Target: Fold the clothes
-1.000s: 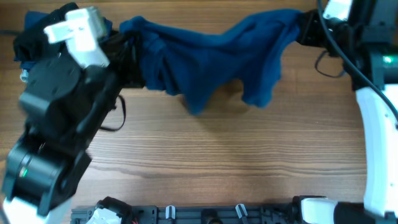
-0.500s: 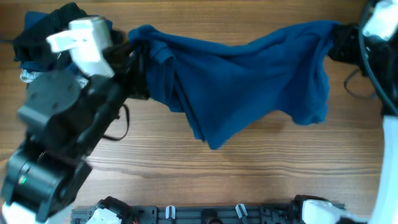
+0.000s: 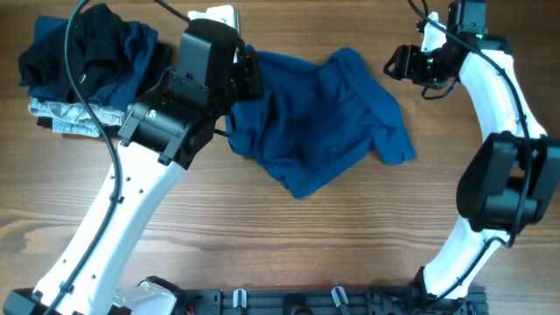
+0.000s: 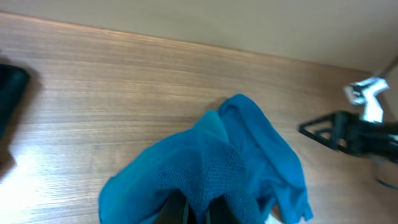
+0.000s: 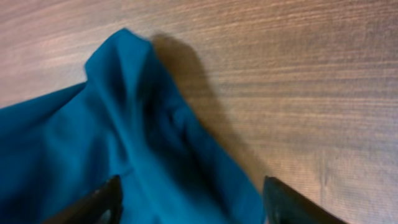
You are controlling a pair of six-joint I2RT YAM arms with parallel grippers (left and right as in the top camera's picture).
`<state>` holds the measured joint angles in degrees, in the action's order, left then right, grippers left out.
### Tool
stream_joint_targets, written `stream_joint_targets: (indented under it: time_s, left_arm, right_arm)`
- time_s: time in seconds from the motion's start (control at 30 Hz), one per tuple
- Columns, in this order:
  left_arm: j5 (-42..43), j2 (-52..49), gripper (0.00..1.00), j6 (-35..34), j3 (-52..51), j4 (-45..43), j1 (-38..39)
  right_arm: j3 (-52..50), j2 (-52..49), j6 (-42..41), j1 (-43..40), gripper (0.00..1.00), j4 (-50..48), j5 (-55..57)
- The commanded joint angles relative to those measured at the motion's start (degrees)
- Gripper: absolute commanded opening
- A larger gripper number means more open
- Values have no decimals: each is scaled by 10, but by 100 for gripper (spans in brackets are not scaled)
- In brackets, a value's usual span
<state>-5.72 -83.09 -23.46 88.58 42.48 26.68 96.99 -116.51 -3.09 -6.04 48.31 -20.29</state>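
Note:
The clothes (image 3: 324, 114), one medium-blue garment, lie crumpled on the wooden table at the middle back. My left gripper (image 3: 248, 77) is shut on their left edge. In the left wrist view a fold of the blue cloth (image 4: 217, 162) is pinched between the dark fingers (image 4: 177, 211) at the bottom of the frame. My right gripper (image 3: 395, 63) hovers just off the garment's upper right corner, open and holding nothing. In the right wrist view its gripper (image 5: 191, 186) stands with the jaws wide apart above a loose corner of the cloth (image 5: 93, 124).
A pile of other garments sits at the back left: black (image 3: 79, 44), navy (image 3: 131, 52) and pale denim (image 3: 66, 118). A black rack (image 3: 289, 302) runs along the front edge. Bare wood (image 3: 350, 245) lies in front of the garment.
The garment hung stretched between both grippers. The right gripper has opened and let go, and the cloth has dropped into a heap on the table. Both arms have shifted.

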Motion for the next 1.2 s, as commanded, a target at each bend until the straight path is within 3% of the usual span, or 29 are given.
stream_joint_targets:
  time_s: [0.0, 0.07, 0.17, 0.23, 0.47, 0.77, 0.9, 1.0, 1.17]
  left_arm:
    - [-71, 4, 4, 7, 11, -18, -4]
    - [-79, 4, 4, 7, 11, -24, -16]
    - [-78, 1, 4, 7, 11, -25, -54]
    - [-78, -2, 4, 7, 11, -22, -80]
    - [-47, -3, 4, 7, 11, -12, -161]
    - [-46, -10, 4, 7, 11, -11, -176]
    - [-43, -11, 4, 7, 11, -11, -176]
    - [-39, -11, 4, 7, 11, -10, -175]
    - [-37, -11, 4, 7, 11, -10, -175]
  right_arm:
    - [17, 64, 47, 12, 75, 53, -27]
    - [17, 81, 63, 29, 75, 87, -33]
    - [15, 99, 92, 90, 64, 162, -63]
    - [3, 100, 104, 155, 62, 196, -63]
    - [-79, 100, 63, 316, 59, 177, -31]
    - [-147, 100, 19, 454, 58, 98, 55]
    - [-187, 100, 16, 499, 66, 27, 106]
    - [-216, 100, 38, 507, 83, -38, 120]
    - [-225, 89, 74, 507, 88, -72, 118]
